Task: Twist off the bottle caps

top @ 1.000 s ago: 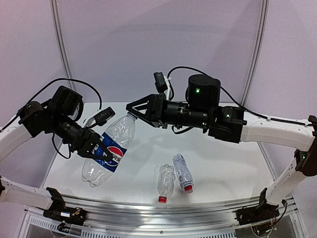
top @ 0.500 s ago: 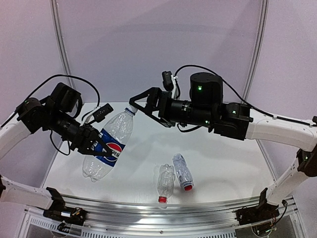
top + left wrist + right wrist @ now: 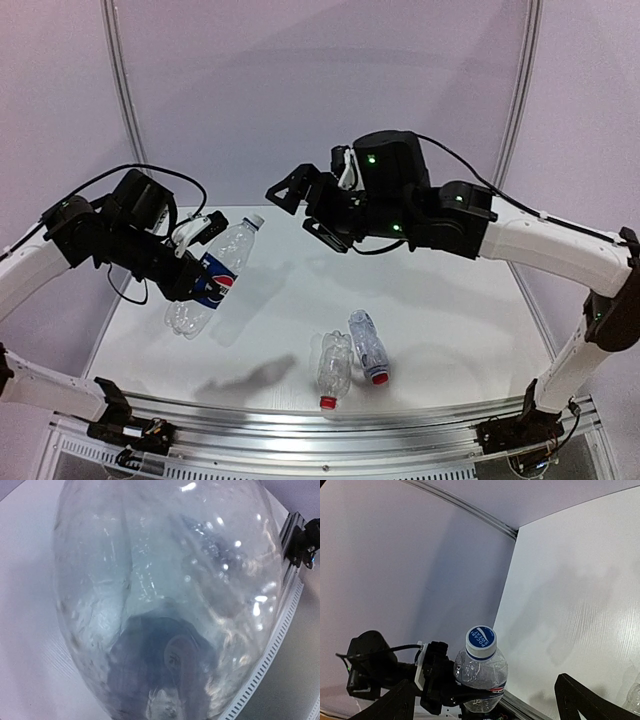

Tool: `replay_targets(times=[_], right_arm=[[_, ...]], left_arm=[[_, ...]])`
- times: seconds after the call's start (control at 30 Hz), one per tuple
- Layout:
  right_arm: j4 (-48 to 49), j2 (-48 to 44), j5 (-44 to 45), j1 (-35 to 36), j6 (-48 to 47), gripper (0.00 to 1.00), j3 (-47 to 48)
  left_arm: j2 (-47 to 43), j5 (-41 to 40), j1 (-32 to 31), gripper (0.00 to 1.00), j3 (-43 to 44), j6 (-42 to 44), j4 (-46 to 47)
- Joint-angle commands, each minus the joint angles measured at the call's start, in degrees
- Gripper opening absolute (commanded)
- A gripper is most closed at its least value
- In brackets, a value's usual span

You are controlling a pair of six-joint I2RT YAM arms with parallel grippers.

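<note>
My left gripper (image 3: 203, 284) is shut on the blue-labelled Pepsi bottle (image 3: 215, 275) and holds it tilted above the table's left side. Its whitish, blue-topped cap (image 3: 254, 220) points up and right and sits on the neck. My right gripper (image 3: 292, 206) hangs open a short way right of that cap, touching nothing. In the right wrist view the cap (image 3: 481, 641) faces the camera between the spread fingers (image 3: 395, 702). The bottle's body (image 3: 160, 580) fills the left wrist view. Two ribbed bottles (image 3: 334, 364) (image 3: 368, 343) lie near the front, red caps (image 3: 327, 402) (image 3: 380, 380) on.
A metal rail (image 3: 330, 425) runs along the table's front edge, with both arm bases bolted to it. Pale walls and upright posts (image 3: 120, 90) close the back and sides. The left arm's cable (image 3: 150, 170) loops above its wrist.
The right gripper opened off the Pepsi bottle's cap and drew back up and to the right. The left arm kept the bottle roughly where it was, cap in place.
</note>
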Motion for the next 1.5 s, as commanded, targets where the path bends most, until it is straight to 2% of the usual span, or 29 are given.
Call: replay_targets(times=[0.0,0.23,0.53,0.83,0.97,1.03,1.2,1.3,1.4,1.47], right_arm=[[-10.43,7.37,2.20,-0.25,3.45,0.93,9.08],[-15.74,15.01,0.16,0.05,6.53,0.76,18.40],[-16.66,16.25,-1.16,0.20,7.68,0.58,18.84],[-15.71,16.31,-0.50,0.04,6.16,0.55,18.84],[-15.83,16.17,0.05,-0.40,5.83,0.49,18.43],[-15.70,16.12,-0.35,-0.50,5.82,0.44,18.11],[-14.28,14.45,-1.22,-0.48,5.54,0.18,15.11],[-10.50,12.29,-2.80,-0.55,3.93,0.01,11.10],[-2.26,8.11,-5.53,-0.80,-0.17,0.00,3.87],[3.62,4.17,-6.89,-1.35,-3.70,0.00,-2.20]], left_arm=[[0.95,-9.71,-3.77,0.00,1.23,-0.99,0.32],[2.95,-13.31,-7.05,0.00,1.63,-3.37,0.16],[3.74,-14.47,-7.87,0.00,2.12,-3.50,0.44],[4.01,-15.72,-9.53,0.00,2.18,-3.97,0.56],[3.90,-16.76,-10.05,0.00,2.62,-4.30,0.79],[3.81,-16.86,-10.32,0.00,2.70,-4.51,0.99],[4.25,-16.78,-10.46,0.00,3.12,-4.88,1.32],[4.46,-14.30,-10.46,0.00,3.73,-4.56,1.53],[3.96,-6.35,-9.32,0.00,4.38,-2.79,1.36],[3.32,6.59,-6.10,0.00,4.56,-1.54,1.22]])
